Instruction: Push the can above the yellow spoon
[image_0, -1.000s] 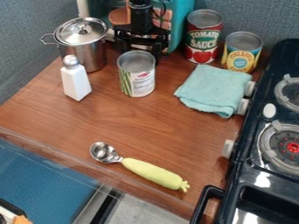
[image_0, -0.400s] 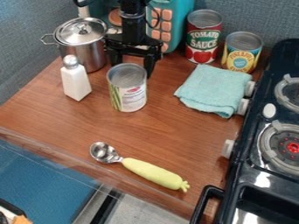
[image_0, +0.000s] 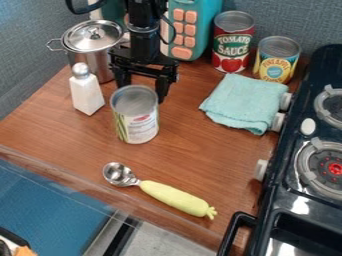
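A lidded metal pot (image_0: 95, 50) stood upright at the back left of the wooden bench (image_0: 194, 145), with a white shaker (image_0: 87, 95) upright just in front. Next came the metal bowl of the yellow spoon (image_0: 177, 197), whose pale handle slanted down towards the right. The can (image_0: 138, 122) with a green vegetable label stood upright above that bowl, with bare wood between them. Right behind the can, the tool (image_0: 141, 94) pointed down, its fingers spread apart around the can's rear; whether they touched it could not be told. Farther right were a teal toy with orange buttons (image_0: 194, 30), a folded teal cloth (image_0: 247, 102), a red-labelled can (image_0: 232, 47) and a shorter yellow-and-blue can (image_0: 276, 60), then the black stove (image_0: 294, 192).
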